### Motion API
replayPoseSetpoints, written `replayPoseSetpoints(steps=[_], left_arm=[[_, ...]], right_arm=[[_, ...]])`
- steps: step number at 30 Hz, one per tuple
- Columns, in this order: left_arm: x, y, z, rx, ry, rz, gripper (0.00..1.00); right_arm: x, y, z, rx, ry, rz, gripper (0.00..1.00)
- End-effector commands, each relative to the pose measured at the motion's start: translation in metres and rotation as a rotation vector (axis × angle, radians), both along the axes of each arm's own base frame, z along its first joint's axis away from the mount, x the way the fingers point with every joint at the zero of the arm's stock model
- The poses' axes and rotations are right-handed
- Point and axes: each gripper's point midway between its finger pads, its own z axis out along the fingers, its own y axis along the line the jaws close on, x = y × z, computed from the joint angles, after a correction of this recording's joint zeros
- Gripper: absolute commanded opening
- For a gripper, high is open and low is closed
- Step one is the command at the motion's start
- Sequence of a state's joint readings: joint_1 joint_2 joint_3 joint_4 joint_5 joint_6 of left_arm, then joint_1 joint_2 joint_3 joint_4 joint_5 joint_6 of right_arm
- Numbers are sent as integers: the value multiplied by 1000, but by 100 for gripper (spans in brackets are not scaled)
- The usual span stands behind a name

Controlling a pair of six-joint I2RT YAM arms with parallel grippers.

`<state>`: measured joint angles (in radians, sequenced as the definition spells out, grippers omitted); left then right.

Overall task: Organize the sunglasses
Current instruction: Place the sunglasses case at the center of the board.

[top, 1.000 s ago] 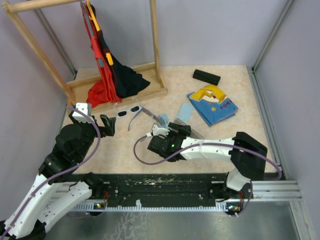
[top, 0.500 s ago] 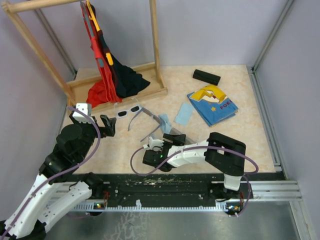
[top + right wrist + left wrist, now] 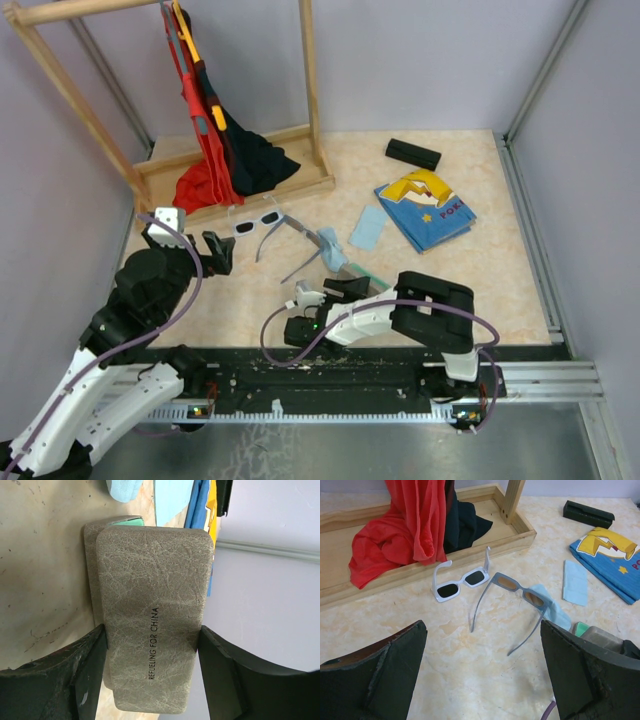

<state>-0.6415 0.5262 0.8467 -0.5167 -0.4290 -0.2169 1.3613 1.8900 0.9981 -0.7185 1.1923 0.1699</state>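
Note:
The white-framed sunglasses (image 3: 258, 219) lie open on the table in front of the wooden rack, and show in the left wrist view (image 3: 460, 582). The thin grey wire-framed sunglasses (image 3: 297, 238) lie just right of them, temples pointing toward me (image 3: 519, 591). My left gripper (image 3: 216, 250) is open and empty, short of both pairs (image 3: 482, 680). My right gripper (image 3: 338, 290) is shut on a grey oblong case (image 3: 150, 610), fingers on its two long sides. The case (image 3: 362, 274) sits near the table's front, with a green edge showing.
Two light-blue cloths lie by the grey pair, one (image 3: 367, 228) to the right and one (image 3: 331, 247) under its right end. A black case (image 3: 413, 153) is at the back. A folded blue shirt (image 3: 425, 208) is at right. The wooden rack (image 3: 240, 190) holds red and black clothes.
My right arm has folded back toward the near edge, carrying the grey case's lid nearer and a little left. The left arm and both pairs of sunglasses have not moved.

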Motion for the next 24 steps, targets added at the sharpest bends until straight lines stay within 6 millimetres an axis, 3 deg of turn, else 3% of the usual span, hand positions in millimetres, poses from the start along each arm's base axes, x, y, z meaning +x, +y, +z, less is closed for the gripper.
replayPoseSetpoints(steps=[1,10,16,24], left_arm=[[-2,0,-2,-24,5,2,100],[-6,2,-5,-29,16,1,100],[-6,2,-5,-32,20,1,100],[-8,-1,-10,-56,43,-3,100]], right_arm=[[-8,15,-2,78,23,5,68],[-22,34,-4,157,89,32,90],[-34,53,5,258,139,73,94],[-52,76,31,467,210,158,95]])
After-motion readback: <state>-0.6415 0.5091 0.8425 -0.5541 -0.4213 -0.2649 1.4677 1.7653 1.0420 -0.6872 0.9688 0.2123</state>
